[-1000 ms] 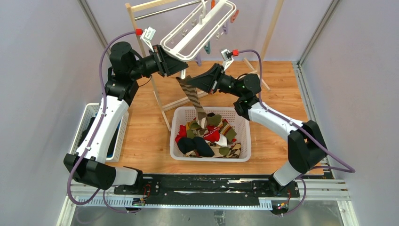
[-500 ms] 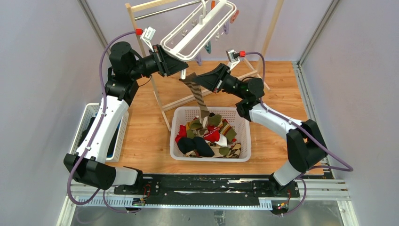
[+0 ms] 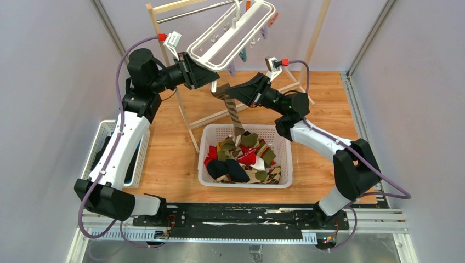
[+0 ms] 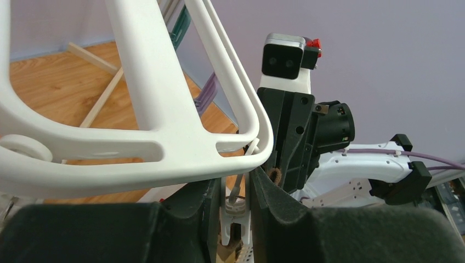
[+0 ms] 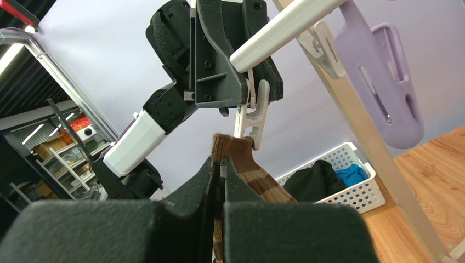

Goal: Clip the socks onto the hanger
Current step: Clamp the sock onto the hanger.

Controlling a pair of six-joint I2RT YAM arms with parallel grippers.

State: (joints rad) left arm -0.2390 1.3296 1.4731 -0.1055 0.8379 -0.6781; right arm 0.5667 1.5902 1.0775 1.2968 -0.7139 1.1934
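Note:
The white oval hanger [image 3: 230, 35] hangs tilted from the wooden rack; its rail fills the left wrist view [image 4: 137, 159]. My left gripper [image 3: 211, 82] is shut on a white clip [image 4: 236, 213] under the hanger's near end; the clip shows in the right wrist view [image 5: 253, 118]. My right gripper [image 3: 230, 93] is shut on a brown-tan striped sock [image 3: 233, 112], its cuff [image 5: 233, 150] held up against the clip's lower tip. The sock hangs down into the basket of mixed socks [image 3: 244, 159].
A white basket [image 3: 285, 145] sits mid-table. A second white basket [image 3: 101, 139] at the left holds a dark bundle with blue cloth [image 5: 329, 178]. The wooden rack [image 3: 186, 118] stands behind. A lilac clip [image 5: 378, 82] hangs close to my right gripper.
My right gripper has barely moved, still holding the sock's cuff to the white clip held by my left gripper. The left arm has stayed still.

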